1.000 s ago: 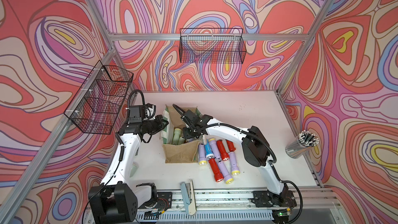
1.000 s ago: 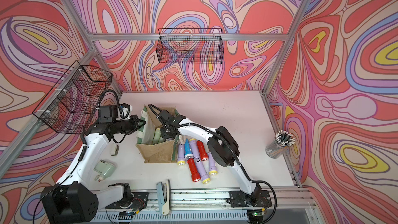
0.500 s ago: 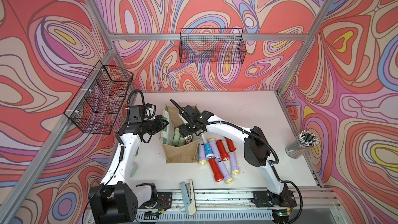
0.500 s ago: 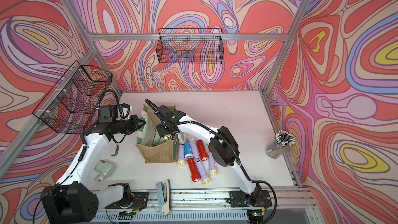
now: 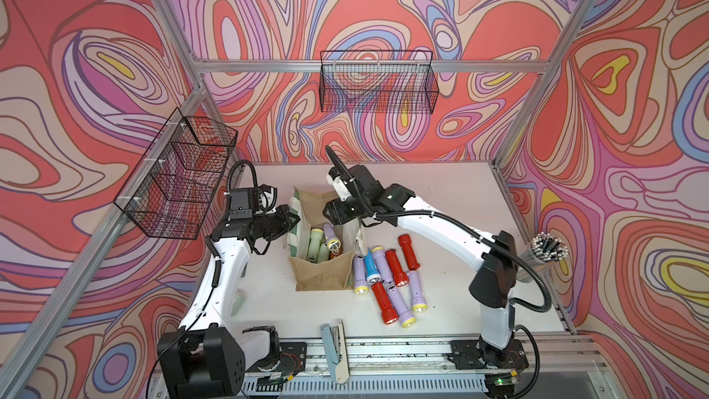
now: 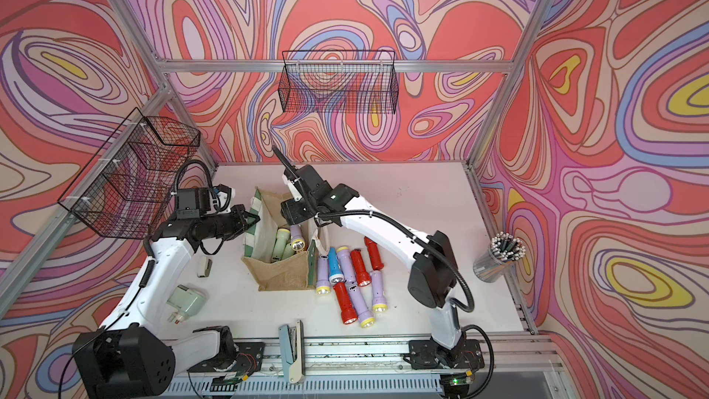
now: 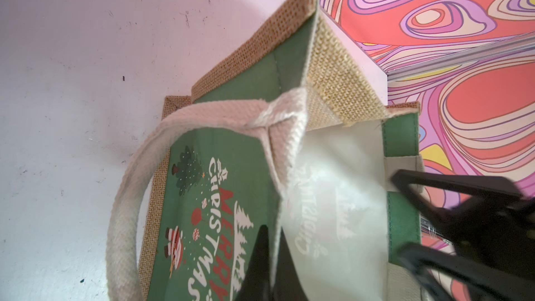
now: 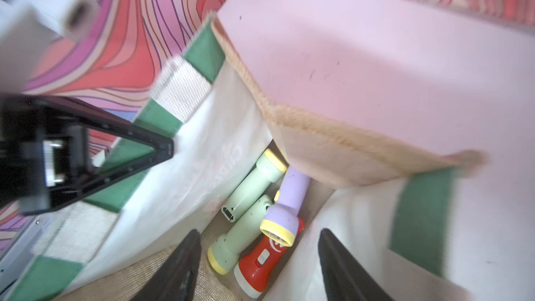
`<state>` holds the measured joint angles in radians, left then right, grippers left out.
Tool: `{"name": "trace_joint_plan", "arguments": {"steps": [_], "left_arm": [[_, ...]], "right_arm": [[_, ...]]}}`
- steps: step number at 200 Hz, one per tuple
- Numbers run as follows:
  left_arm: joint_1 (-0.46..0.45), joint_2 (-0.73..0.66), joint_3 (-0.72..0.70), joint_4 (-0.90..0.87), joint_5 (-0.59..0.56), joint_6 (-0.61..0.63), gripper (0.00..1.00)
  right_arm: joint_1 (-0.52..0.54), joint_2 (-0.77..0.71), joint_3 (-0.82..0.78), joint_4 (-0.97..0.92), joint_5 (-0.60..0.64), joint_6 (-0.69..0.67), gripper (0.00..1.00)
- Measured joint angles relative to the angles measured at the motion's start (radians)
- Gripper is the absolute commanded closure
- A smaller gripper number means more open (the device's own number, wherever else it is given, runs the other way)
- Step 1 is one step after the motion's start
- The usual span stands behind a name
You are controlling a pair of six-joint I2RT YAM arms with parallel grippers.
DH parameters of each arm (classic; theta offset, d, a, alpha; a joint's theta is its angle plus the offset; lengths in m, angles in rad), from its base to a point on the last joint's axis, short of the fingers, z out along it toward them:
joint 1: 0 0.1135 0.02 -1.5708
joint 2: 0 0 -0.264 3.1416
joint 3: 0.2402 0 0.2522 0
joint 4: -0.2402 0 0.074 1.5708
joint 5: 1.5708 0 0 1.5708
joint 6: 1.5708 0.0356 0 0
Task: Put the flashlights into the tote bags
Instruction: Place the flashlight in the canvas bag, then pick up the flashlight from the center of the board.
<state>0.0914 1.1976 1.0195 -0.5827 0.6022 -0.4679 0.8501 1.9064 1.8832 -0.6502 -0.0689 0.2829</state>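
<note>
1. Pinching the tote bag by its green-trimmed side wall with the left gripper, jaws pressed together on the cloth, propping the mouth wide.
2. Hovering over that mouth with the right gripper, jaws spread and empty.
3. Counting four flashlights down on the bag floor: lilac, red, two pale green.
4. Spotting about eight loose flashlights on the table, packed side by side just beside the bag.
5. Reading those as light, rigid, smooth plastic, likely to roll or slip; best gripped across the mid-barrel, clear of the wider lens head.
6. Treating the jute as soft and floppy, so no releasing that wall.
</note>
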Motion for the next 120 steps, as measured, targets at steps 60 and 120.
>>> {"name": "trace_joint_plan", "arguments": {"steps": [60, 120], "left_arm": [[0.000, 0.000, 0.000, 0.001, 0.001, 0.000, 1.00], [0.000, 0.000, 0.000, 0.001, 0.002, 0.000, 1.00]], "right_arm": [[-0.123, -0.291, -0.252, 0.120, 0.158, 0.019, 0.35], [-0.243, -0.354, -0.437, 0.011, 0.279, 0.061, 0.34]]}}
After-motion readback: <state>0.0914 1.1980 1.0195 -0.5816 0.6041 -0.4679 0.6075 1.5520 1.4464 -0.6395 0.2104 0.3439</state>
